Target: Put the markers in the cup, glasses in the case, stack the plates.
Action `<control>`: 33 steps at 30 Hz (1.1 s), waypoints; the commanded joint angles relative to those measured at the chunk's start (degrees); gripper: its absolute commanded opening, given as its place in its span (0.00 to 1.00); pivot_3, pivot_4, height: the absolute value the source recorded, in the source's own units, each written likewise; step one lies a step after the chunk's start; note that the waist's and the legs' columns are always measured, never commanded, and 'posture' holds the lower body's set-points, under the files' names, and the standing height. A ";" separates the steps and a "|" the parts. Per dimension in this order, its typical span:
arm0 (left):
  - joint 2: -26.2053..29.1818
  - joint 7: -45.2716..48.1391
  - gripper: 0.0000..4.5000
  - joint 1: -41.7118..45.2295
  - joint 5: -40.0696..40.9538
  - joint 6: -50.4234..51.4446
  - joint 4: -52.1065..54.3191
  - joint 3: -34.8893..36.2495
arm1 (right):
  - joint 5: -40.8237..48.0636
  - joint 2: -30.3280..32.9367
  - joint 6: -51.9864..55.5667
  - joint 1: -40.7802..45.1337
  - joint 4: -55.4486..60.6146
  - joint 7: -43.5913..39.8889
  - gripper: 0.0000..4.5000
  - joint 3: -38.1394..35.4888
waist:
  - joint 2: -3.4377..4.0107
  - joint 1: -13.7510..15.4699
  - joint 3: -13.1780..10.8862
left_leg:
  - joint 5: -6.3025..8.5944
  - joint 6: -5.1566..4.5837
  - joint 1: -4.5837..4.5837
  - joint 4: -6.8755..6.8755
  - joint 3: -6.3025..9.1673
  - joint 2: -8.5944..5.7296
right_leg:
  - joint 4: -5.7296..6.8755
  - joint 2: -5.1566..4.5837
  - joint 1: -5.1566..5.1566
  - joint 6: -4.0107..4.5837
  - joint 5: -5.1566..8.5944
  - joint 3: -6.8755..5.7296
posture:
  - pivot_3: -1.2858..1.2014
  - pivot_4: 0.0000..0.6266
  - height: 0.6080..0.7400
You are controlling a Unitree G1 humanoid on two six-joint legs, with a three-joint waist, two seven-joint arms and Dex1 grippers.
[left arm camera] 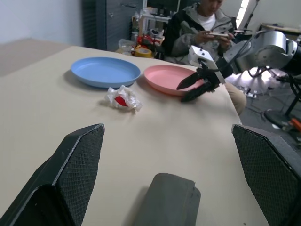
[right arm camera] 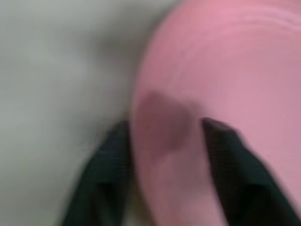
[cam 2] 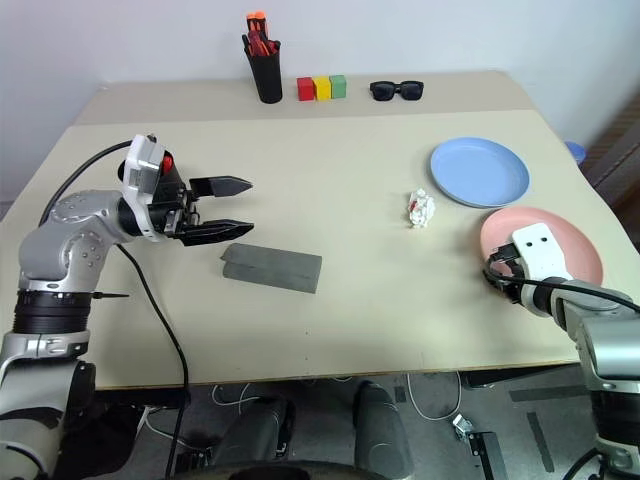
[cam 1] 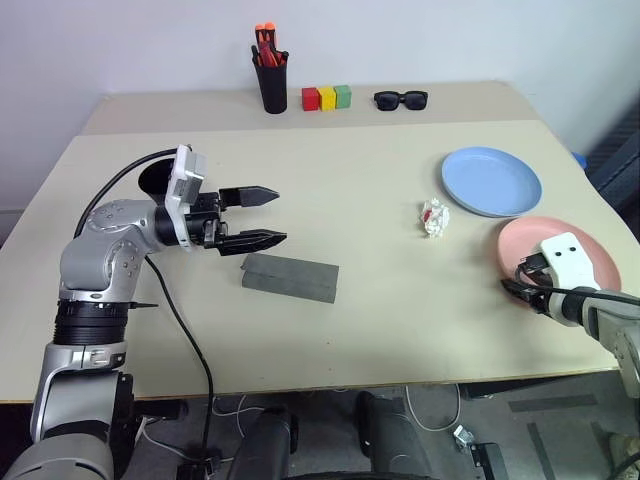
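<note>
1. Grey case (cam 1: 289, 277) lying shut, flat on the beige table (cam 1: 360, 190), left of centre in the head views.
2. Left gripper (cam 1: 262, 214) hovering just above and left of the case, pointing toward frame right, fingers spread wide, holding nothing; case end (left arm camera: 169, 202) seen between its two fingers in the left wrist view.
3. Light blue plate (cam 1: 491, 180) at right of the frame, flat on the table.
4. Salmon pink plate (cam 1: 560, 250) just below and right of the blue one, close beside it; whether their rims touch cannot be told.
5. Right gripper (cam 1: 524, 284) at the near-left rim of the pink plate, one finger over the plate and one outside the rim in the right wrist view, fingers narrowed around the edge (right arm camera: 141, 141); firm grip or not cannot be told from the blur.
6. Crumpled white wrapper with red (cam 1: 434, 217) between the case and the plates, nearer the plates.
7. Black cup (cam 1: 157, 178) at far left, mostly hidden behind the left wrist.
8. Tall black pen holder with orange-red pens (cam 1: 270, 70), red, yellow and green blocks (cam 1: 327, 97) and black sunglasses (cam 1: 400, 99) in a row along the top edge.
9. Seated person (left arm camera: 202, 23) beyond the table in the left wrist view.
</note>
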State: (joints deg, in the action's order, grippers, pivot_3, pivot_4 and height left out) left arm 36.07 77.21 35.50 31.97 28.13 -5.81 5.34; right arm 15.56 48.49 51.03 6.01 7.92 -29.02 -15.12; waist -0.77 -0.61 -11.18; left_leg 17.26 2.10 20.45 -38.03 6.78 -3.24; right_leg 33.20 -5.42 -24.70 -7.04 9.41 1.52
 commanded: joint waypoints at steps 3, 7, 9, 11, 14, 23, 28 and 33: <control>0.65 -0.86 1.00 -0.67 0.81 -1.49 2.33 1.07 | -3.05 2.71 -1.42 4.87 -3.93 1.49 0.01 -1.23 | -0.01 -0.11 0.00 | 0.00 0.00 0.00 -0.02 -0.01 0.00 | -0.01 0.00 0.01 0.00 0.00 0.00 | 0.52 0.24 1.00; 0.35 -1.64 1.00 -1.05 0.59 -2.53 2.29 1.11 | -5.24 3.49 -4.99 11.68 -7.84 2.82 0.01 -0.46 | 0.00 -0.14 0.00 | 0.00 0.00 0.00 -0.01 0.00 0.00 | -0.01 0.00 0.00 0.00 0.00 0.00 | 0.52 0.24 1.00; 0.07 -2.45 1.00 -1.15 0.33 -3.42 2.18 1.21 | -7.14 3.18 -8.61 17.78 -11.58 4.44 0.01 1.03 | 0.07 -0.38 -0.04 | 0.00 0.00 0.01 -0.01 -0.02 -0.01 | -0.03 -0.01 0.00 -0.01 -0.01 0.01 | 0.52 0.24 1.00; 0.00 -3.12 1.00 -1.26 0.52 -3.63 2.45 1.30 | -8.15 1.26 -13.68 24.24 -15.87 5.19 0.01 2.88 | 0.11 -0.68 -0.05 | 0.00 0.00 -0.02 0.00 -0.08 -0.01 | -0.01 -0.01 -0.02 -0.01 -0.01 0.06 | 0.52 0.24 1.00; 0.08 -3.84 1.00 -1.69 0.47 -4.02 2.81 1.23 | -10.88 -2.57 -21.69 32.39 -24.50 3.58 0.01 8.53 | 0.10 -1.45 -0.04 | 0.00 0.00 -0.04 0.06 -0.07 0.04 | 0.00 0.04 -0.05 0.00 0.00 0.06 | 0.52 0.24 1.00; 0.95 -7.44 1.00 -3.59 1.60 -2.11 7.58 2.21 | -20.40 -10.50 -42.24 47.96 -56.76 2.74 0.01 19.28 | 0.11 -1.66 -0.06 | -0.01 0.01 0.21 0.11 -0.05 -0.04 | -0.03 -0.05 -0.26 0.00 -0.02 0.06 | 0.52 0.24 1.00; 1.78 -10.59 1.00 -5.76 2.98 0.24 12.27 3.09 | -18.71 -12.18 -46.47 50.49 -61.85 1.36 0.23 17.32 | 0.11 -1.92 -0.06 | -0.03 0.06 0.46 0.11 -0.04 -0.04 | 0.03 -0.04 -0.57 0.01 -0.03 0.06 | 0.52 0.24 1.00; 1.85 -13.24 1.00 -6.16 4.31 2.34 15.02 2.84 | -15.50 -12.95 -46.98 51.99 -58.40 1.33 0.79 13.69 | 0.12 -1.96 -0.07 | -0.04 0.07 0.48 0.11 -0.05 -0.04 | 0.09 -0.04 -0.61 0.01 -0.04 0.07 | 0.52 0.24 1.00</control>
State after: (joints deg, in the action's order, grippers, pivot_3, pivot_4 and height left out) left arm 37.28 64.80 28.91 34.84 30.05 6.90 6.50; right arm -2.23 35.44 4.69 55.22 -54.17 -27.21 1.14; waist -0.64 -2.57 -11.25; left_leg 17.22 2.18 20.93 -37.92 6.73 -3.27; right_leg 33.29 -5.46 -25.31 -7.03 9.37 1.60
